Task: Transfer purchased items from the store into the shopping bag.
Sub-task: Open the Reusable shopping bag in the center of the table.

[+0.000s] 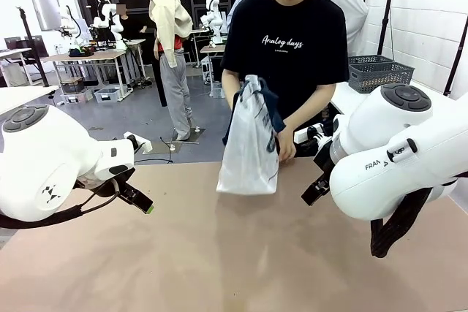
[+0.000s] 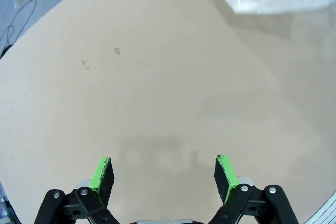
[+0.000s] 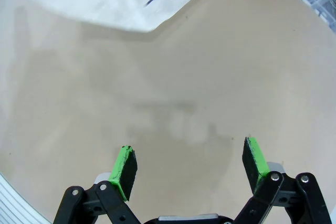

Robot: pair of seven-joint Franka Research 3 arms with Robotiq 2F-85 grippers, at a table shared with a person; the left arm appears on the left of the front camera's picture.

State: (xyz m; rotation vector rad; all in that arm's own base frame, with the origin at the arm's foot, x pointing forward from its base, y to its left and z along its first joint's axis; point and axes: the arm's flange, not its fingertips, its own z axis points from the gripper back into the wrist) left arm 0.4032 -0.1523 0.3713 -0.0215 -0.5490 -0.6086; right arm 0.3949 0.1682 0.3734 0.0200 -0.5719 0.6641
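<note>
Upright on the table, ahead of and between both sets of jaws: tall translucent crinkled plastic shopping bag [image 1: 250,147] with dark navy strap handles, steadied by a person's hand [image 1: 287,150] near the far table edge. Spread wide, gripping nothing: left gripper [image 2: 164,163] and right gripper [image 3: 189,150], green pads above bare surface. Beneath the jaws, smooth matte tan tabletop [image 1: 234,253] with soft shadows. Past the left jaws, toward upper right, bag's creased corner; past the right jaws, upper left, its pale wrinkled base. Open tabletop between jaws and bag. Behind, grey-floored lab with workbenches.

Cluttered tables [image 1: 88,56] stand on grey floor [image 1: 139,111] (white brick wall [image 1: 424,12] right).
</note>
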